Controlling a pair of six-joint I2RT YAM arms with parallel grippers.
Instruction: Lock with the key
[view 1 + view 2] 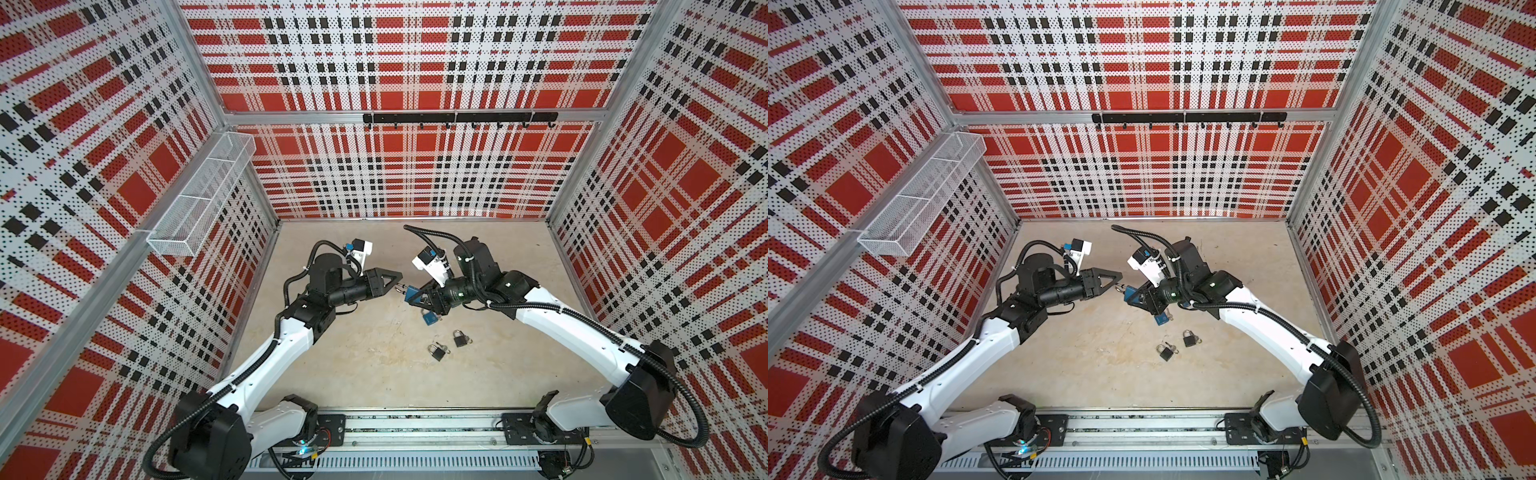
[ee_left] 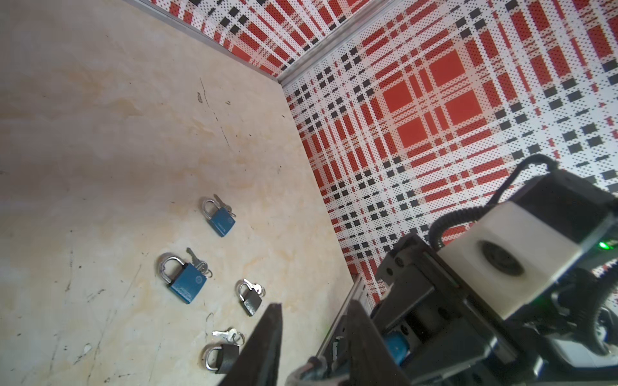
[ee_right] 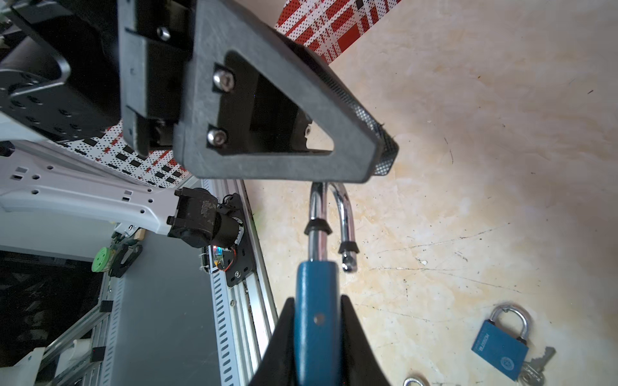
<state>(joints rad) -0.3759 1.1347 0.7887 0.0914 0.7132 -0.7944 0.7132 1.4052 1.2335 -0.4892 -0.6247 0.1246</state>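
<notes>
Padlock (image 3: 316,341) | right pincer (image 3: 316,302) grips it, raised | left pincer (image 1: 397,284) level, straddling shackle (image 3: 344,207)

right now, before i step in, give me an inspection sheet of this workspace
surface: beige table, scuffed and stained
job's things: blue padlock held up, shackle sprung open; its key not seen
clutter: two more blue padlocks and two black padlocks with keys lie on the table
grippers: right gripper shut on the padlock body; left gripper fingers apart at the shackle top, grip unclear
cables: black hoses follow both arms
surroundings: plaid walls, wire basket, hook rail
</notes>
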